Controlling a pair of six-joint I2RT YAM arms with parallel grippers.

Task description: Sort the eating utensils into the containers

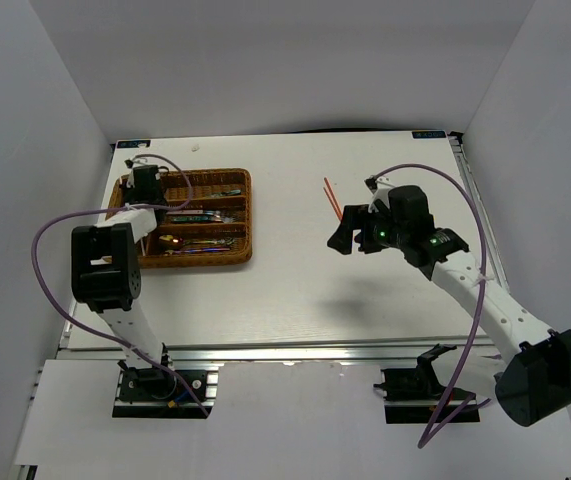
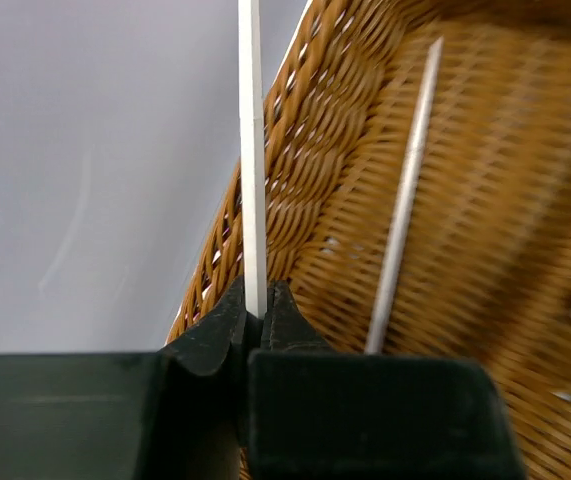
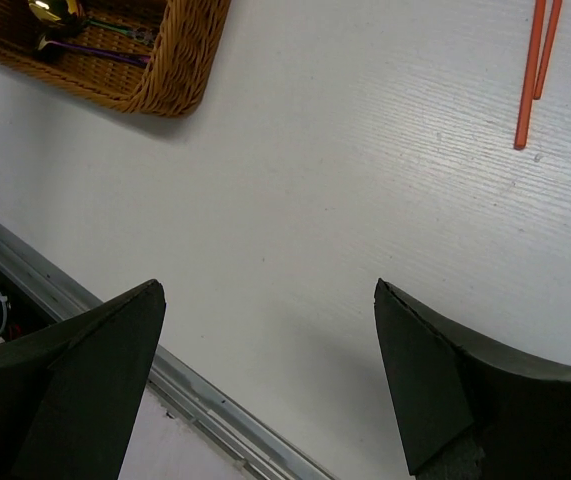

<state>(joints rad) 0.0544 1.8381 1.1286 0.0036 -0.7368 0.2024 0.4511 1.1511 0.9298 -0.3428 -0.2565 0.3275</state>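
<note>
Here the left pincer point(image 2: 255, 318), stretched over the wicker tray point(image 2: 330, 135), pinches a white stick point(image 2: 252, 150) (right pincer point(image 3: 268, 300) gapes wide).

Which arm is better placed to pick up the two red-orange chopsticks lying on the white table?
Right. The right end effector, open and empty, hangs near the thin red-orange chopsticks; the left end effector is shut on a thin white stick at the brown woven wicker tray, far from them.

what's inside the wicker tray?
Seen in the wicker tray: gold-bowled spoon, iridescent cutlery in the long sections, a pale stick on its floor beside the left tool, which pinches a white stick. The left arm hides the tray's left end.
</note>
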